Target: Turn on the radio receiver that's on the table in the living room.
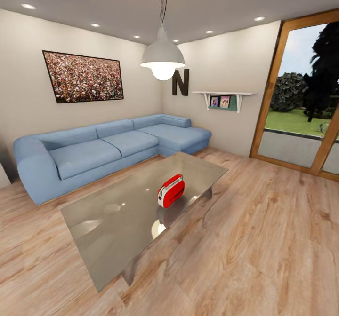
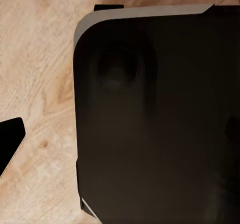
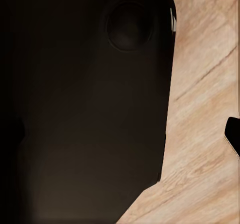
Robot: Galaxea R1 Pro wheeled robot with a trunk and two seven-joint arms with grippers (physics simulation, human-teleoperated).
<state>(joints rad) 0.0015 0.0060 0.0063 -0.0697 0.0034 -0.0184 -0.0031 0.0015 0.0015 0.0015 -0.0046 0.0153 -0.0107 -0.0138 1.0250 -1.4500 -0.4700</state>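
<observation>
1. The small bright red rounded-box radio receiver (image 1: 171,191), with a white band on its near end and a thin dark wire handle over its top, stands upright on the large low rectangular table with a glossy grey reflective top (image 1: 113,217). It sits in the half of the table farther from the camera, near the long edge facing the open floor, and its reflection shows in the surface below it.
2. The table stands on a light wood plank floor (image 1: 263,240), with its long axis running diagonally through the head view.
3. Beyond the table, a blue corner sofa (image 1: 103,146) runs along the off-white back wall and turns at the room corner, well apart from the radio receiver.
4. A dark-framed crowd picture (image 1: 83,76) hangs on the wall above the sofa.
5. A white dome pendant lamp (image 1: 163,57) hangs lit from the ceiling; behind it a dark letter "N" (image 1: 181,82) is mounted on the side wall, beside a white wall shelf (image 1: 224,95) carrying small framed photos.
6. A wood-framed glass door (image 1: 301,95) at the right looks onto a lawn and trees.
7. Both wrist views show a large dark rounded panel of the robot body (image 2: 155,124) over plank floor. A dark tip sits at the frame edge in each; the state of the left and right end effectors cannot be determined.
</observation>
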